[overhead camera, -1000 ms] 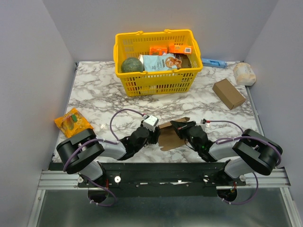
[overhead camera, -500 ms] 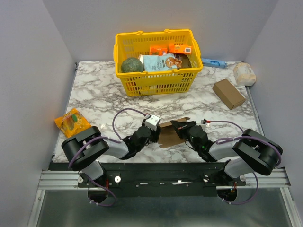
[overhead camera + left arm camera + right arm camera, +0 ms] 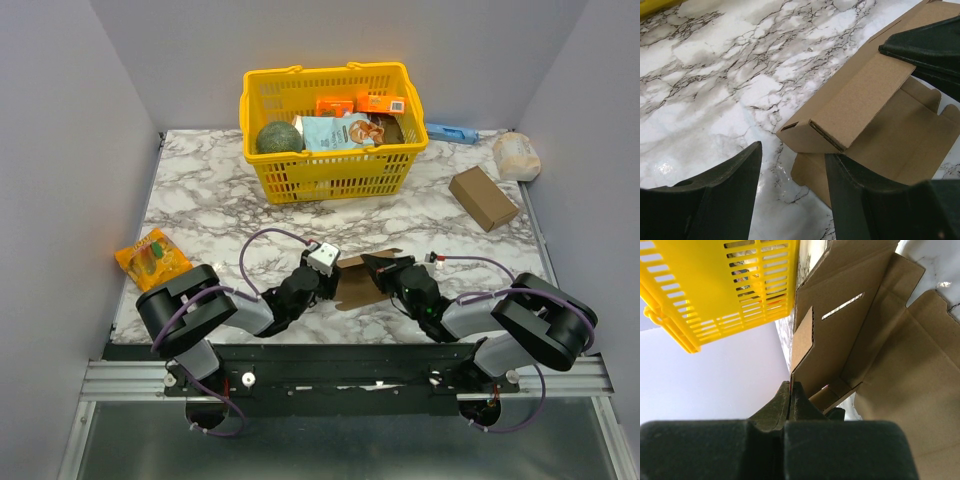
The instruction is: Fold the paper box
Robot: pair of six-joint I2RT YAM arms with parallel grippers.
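The paper box (image 3: 356, 288) is thin brown cardboard, partly folded, lying on the marble near the front edge between both grippers. My right gripper (image 3: 376, 268) is shut on an upright wall flap (image 3: 802, 342), pinching its edge at the jaw tips (image 3: 791, 389). My left gripper (image 3: 328, 284) is open beside the box's left end. In the left wrist view the gripper (image 3: 794, 154) stands over the corner of the flat bottom panel (image 3: 810, 172). Its right finger (image 3: 855, 195) lies over that panel. A folded side wall (image 3: 860, 100) rises just ahead, with the right gripper's fingers (image 3: 925, 45) on it.
A yellow basket (image 3: 262, 165) with groceries stands at the back centre, also seen as basket (image 3: 715, 290). A blocky brown carton (image 3: 483, 197) and a white bag (image 3: 517, 155) lie at the back right. An orange snack packet (image 3: 152, 257) lies at the left.
The left arm has shifted a little toward the back, keeping its open gripper beside the box's left end. The right gripper has held its grip without moving.
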